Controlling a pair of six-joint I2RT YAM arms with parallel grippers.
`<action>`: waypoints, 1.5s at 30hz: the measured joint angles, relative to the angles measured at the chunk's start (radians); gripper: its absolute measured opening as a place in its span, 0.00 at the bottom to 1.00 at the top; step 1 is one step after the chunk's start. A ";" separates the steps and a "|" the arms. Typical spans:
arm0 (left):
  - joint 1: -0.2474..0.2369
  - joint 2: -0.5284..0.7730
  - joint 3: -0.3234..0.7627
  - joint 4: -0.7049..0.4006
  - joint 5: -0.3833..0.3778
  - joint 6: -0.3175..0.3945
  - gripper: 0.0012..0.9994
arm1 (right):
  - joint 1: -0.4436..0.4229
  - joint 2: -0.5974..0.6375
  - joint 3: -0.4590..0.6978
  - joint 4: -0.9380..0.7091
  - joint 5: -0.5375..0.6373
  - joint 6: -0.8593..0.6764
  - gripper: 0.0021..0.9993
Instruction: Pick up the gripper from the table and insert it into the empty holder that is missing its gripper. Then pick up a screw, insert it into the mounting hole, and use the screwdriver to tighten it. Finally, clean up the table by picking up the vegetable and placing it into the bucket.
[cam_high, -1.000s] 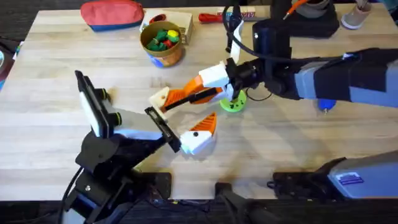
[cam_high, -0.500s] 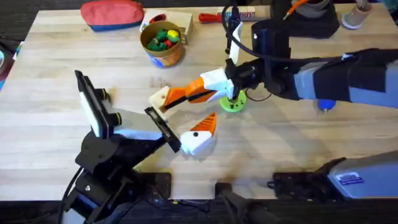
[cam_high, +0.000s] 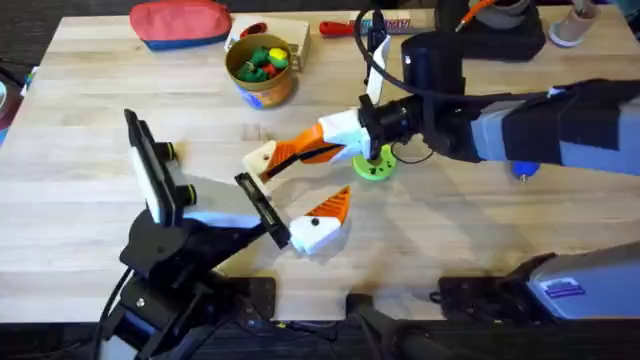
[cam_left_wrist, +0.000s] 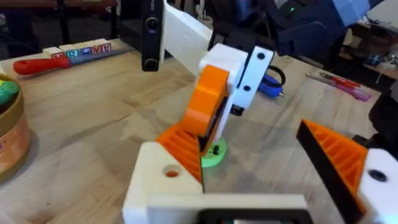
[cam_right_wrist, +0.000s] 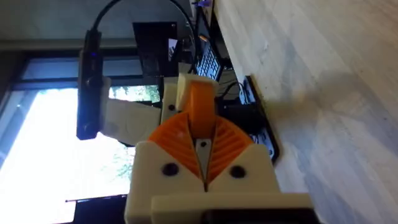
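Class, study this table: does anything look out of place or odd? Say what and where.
One thing stands out: a round green piece lies loose on the table near its middle, just under the right gripper. Other small coloured pieces sit together inside the bucket, but this one is a holder for screws.

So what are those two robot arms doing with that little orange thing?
The right end effector is pinching the gripper, a small orange wedge, and pressing it against the holder on one finger of the left end effector, which is held open. A green screw holder stands on the table.
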 joint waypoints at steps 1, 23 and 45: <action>0.001 0.000 0.000 0.000 0.001 0.001 0.94 | 0.002 0.000 0.000 0.000 0.004 0.000 0.00; 0.008 0.000 0.000 0.000 -0.009 0.003 0.94 | 0.023 0.000 0.000 0.008 0.032 -0.011 0.13; -0.011 0.000 0.000 0.001 0.019 0.003 0.94 | -0.024 0.000 0.000 0.009 -0.041 -0.056 0.99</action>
